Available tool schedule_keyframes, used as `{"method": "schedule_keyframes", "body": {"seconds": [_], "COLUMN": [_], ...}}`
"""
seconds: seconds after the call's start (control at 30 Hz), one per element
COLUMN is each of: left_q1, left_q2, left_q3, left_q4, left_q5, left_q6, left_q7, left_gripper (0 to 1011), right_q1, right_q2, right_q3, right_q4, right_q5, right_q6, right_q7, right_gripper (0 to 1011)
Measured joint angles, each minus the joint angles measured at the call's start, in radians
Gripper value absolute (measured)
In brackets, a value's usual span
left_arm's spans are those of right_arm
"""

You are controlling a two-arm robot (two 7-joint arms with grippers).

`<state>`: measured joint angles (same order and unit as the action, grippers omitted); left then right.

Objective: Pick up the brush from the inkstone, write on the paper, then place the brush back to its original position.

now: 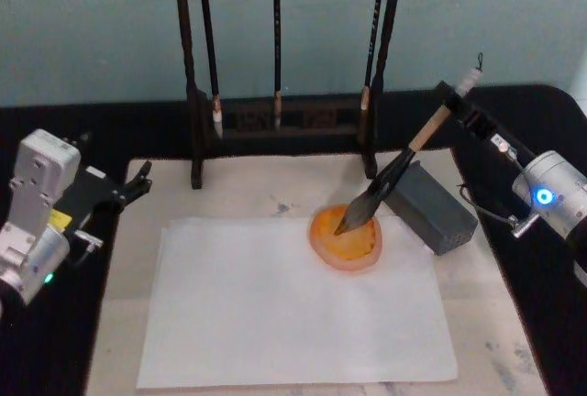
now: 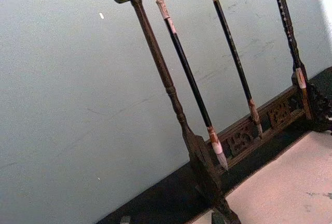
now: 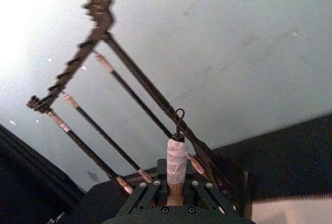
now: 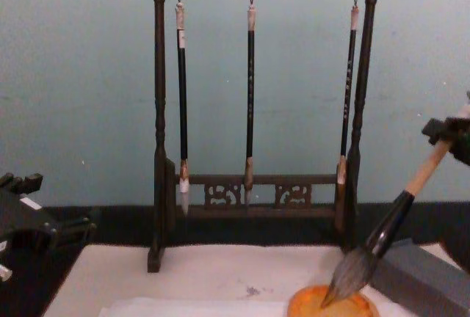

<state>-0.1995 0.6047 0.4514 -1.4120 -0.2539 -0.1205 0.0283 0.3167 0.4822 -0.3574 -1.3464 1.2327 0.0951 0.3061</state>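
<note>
- Between the fingers of my right gripper (image 1: 453, 103) sits the upper handle of the brush (image 1: 404, 162). I am clenched on the tan wood just under the white cap and black loop.
- From my grip the brush slants down and away toward my left. Its grey-white tuft rests in the orange dish (image 1: 353, 254), which I take for the inkstone well.
- A grey block (image 1: 440, 213) lies right under my gripper, beside the dish, and the black lower shaft passes close over its edge.
- The paper (image 1: 275, 313) lies past the dish, farther to my left and nearer my body than the gripper. It sits on a cream mat (image 1: 229, 194), and the dish overlaps its far right corner.
- The rack (image 1: 284, 121) with three thin brushes stands beyond my gripper's left side, well apart from it.
- My left gripper (image 1: 138, 179) is parked at the mat's far left edge.
- Handling, as I judge it: the shaft is stiff and light, but the tuft is soft and will splay under pressure, so I should press lightly.
- My hold is high, so small wrist tilts swing the tip widely. The smooth round handle could twist in my fingers, and the wet tip may drip on the thin sheet.
</note>
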Motion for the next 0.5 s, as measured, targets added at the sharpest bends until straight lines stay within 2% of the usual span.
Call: {"method": "schedule_keyframes", "body": {"seconds": [0.1,0.27,0.3,0.5], "left_q1": [0.000,0.000,0.000,0.000], "left_q2": [0.000,0.000,0.000,0.000], "left_q3": [0.000,0.000,0.000,0.000], "left_q4": [0.000,0.000,0.000,0.000], "left_q5": [0.000,0.000,0.000,0.000], "left_q6": [0.000,0.000,0.000,0.000], "left_q7": [0.000,0.000,0.000,0.000], "left_gripper": [1010,1009,1010,1010], "right_q1": [-0.013,-0.045,-0.054,-0.076], "right_q2": [0.013,0.042,0.049,0.063], "right_q3": [-0.003,-0.008,-0.011,-0.029], "right_q4": [-0.036,-0.116,-0.135,-0.198], "right_q5": [-0.027,-0.109,-0.138,-0.239], "right_q6": [-0.019,-0.066,-0.081,-0.122], "right_q7": [-0.006,-0.018,-0.022,-0.029], "right_gripper": [156,156,156,156]}}
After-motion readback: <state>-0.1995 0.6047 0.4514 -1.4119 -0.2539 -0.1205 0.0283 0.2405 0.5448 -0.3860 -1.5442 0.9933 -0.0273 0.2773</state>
